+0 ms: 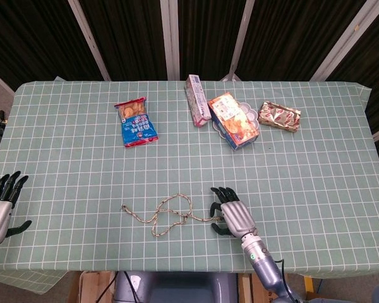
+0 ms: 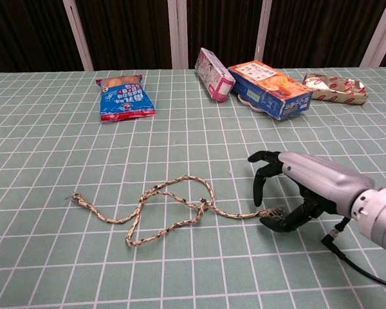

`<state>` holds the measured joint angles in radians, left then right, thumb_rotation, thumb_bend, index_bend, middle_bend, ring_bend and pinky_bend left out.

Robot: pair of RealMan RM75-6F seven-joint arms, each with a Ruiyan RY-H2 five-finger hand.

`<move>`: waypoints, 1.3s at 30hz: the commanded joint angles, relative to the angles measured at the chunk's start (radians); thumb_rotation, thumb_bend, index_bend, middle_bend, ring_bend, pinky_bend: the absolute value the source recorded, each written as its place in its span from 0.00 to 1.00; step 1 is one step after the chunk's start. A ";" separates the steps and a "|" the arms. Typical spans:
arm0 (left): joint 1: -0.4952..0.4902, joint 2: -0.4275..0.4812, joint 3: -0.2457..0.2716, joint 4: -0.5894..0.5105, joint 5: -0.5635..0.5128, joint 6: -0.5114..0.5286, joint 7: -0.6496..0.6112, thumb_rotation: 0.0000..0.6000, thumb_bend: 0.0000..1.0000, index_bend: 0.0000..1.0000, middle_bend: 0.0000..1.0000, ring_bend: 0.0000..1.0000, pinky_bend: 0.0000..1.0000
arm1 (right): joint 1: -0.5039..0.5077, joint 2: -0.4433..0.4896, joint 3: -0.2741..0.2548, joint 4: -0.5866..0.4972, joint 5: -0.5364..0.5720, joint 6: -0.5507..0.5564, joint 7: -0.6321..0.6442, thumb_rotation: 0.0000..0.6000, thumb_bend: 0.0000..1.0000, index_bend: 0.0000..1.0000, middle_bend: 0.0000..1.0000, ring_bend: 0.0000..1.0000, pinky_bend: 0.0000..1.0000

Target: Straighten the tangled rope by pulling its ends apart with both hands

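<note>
Head view: The bench (image 1: 63, 139) carries a green cloth with a white grid. The rope (image 1: 167, 214) lies near the front edge, slightly left of centre, with one loop and a crossing. Its left end points toward 9 o'clock; a bend lies toward 6 o'clock of the loop. Its right end runs toward 3 o'clock and meets the right hand (image 1: 230, 213). The right hand rests palm down on the bench, dark fingers extended toward 12 o'clock, thumb at the rope end. This view does not show whether the rope is pinched. The left hand (image 1: 1, 202) hovers at the far left edge of the bench, fingers apart and pointing toward 12 o'clock, holding nothing, well apart from the rope. At the rear of the bench lie a blue snack bag (image 1: 136, 121), a pink-white box (image 1: 196, 100), an orange box (image 1: 234, 120) and a foil-wrapped packet (image 1: 279, 116).

Chest view: The rope (image 2: 174, 205) lies at the centre front of the bench (image 2: 45, 129). Its right end touches the right hand (image 2: 289, 190) between the downward-curled fingers and the thumb (image 2: 280, 222). The fingers are arched over the frayed end, with the tips near the cloth; a firm grip cannot be confirmed. The left hand is outside this view. The blue snack bag (image 2: 123, 96), pink-white box (image 2: 213, 74), orange box (image 2: 271, 89) and foil-wrapped packet (image 2: 334, 87) stand toward 12 o'clock.
</note>
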<state>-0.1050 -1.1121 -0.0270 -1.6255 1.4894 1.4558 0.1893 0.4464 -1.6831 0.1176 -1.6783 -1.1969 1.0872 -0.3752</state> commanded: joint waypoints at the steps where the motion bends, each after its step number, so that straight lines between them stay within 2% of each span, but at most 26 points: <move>1: 0.000 0.000 0.000 0.000 0.000 0.000 0.000 1.00 0.00 0.00 0.00 0.00 0.00 | 0.002 -0.007 0.000 0.004 0.002 0.003 0.006 1.00 0.34 0.54 0.11 0.00 0.00; 26: -0.002 0.001 0.000 0.001 -0.007 -0.006 -0.006 1.00 0.00 0.00 0.00 0.00 0.00 | 0.025 -0.056 -0.008 0.045 0.041 0.007 -0.015 1.00 0.36 0.56 0.12 0.00 0.00; 32: -0.003 0.000 0.001 0.001 -0.005 -0.006 -0.002 1.00 0.00 0.00 0.00 0.00 0.00 | 0.026 -0.060 -0.008 0.048 0.046 0.009 -0.011 1.00 0.41 0.58 0.12 0.00 0.00; 39: -0.003 0.001 0.001 0.000 -0.008 -0.009 0.001 1.00 0.00 0.00 0.00 0.00 0.00 | 0.027 -0.055 -0.010 0.040 0.056 0.012 -0.019 1.00 0.43 0.62 0.13 0.00 0.00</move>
<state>-0.1083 -1.1114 -0.0259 -1.6256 1.4812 1.4466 0.1903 0.4732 -1.7391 0.1077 -1.6380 -1.1411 1.0992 -0.3938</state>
